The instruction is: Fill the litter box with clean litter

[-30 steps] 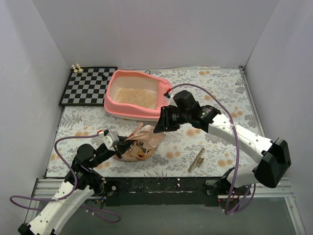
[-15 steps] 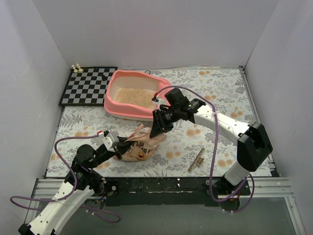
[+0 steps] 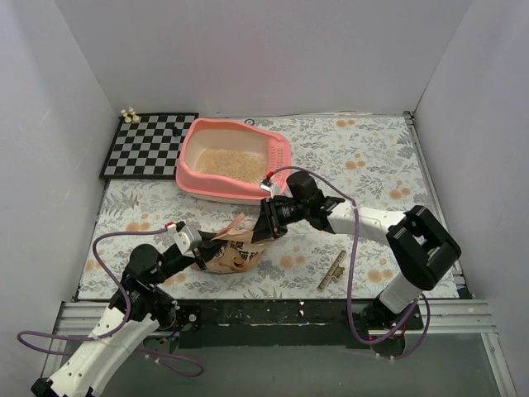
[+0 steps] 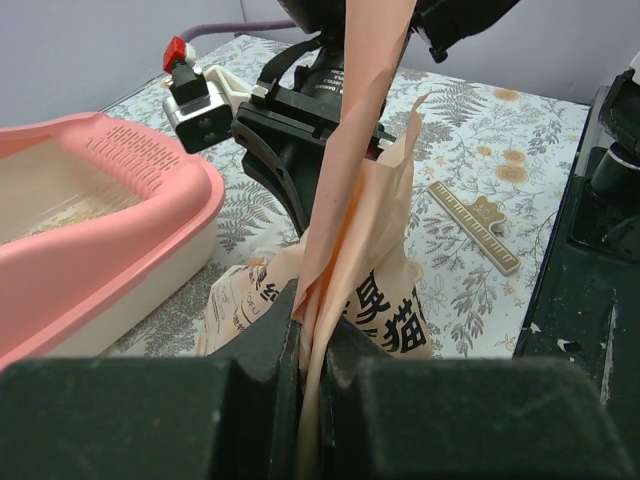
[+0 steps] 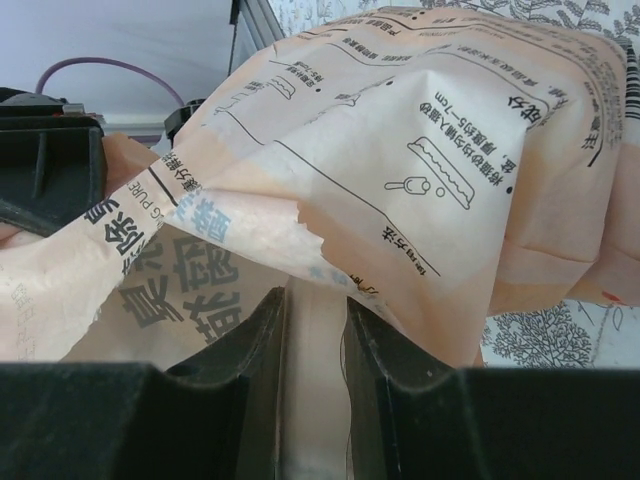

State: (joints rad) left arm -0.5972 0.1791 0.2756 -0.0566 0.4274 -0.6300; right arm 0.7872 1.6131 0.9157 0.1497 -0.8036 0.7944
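left fingers (image 4: 288, 350) pinch bag (image 3: 235, 252) flap | right fingers (image 5: 270, 392) pinch bag's right flap | litter box (image 3: 221, 189) on desk (image 3: 372, 165) beyond bag, clean litter (image 3: 231, 162) inside

In litter box (image 3: 221, 192): clean litter (image 3: 227, 161); bag (image 3: 238, 252) before, checkerboard (image 3: 149, 145) left.

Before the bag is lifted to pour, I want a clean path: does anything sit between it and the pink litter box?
Nothing visible does. The bag lies just in front of the litter box, with only bare mat between. The left end effector and right end effector pinch it; the strip lies aside.
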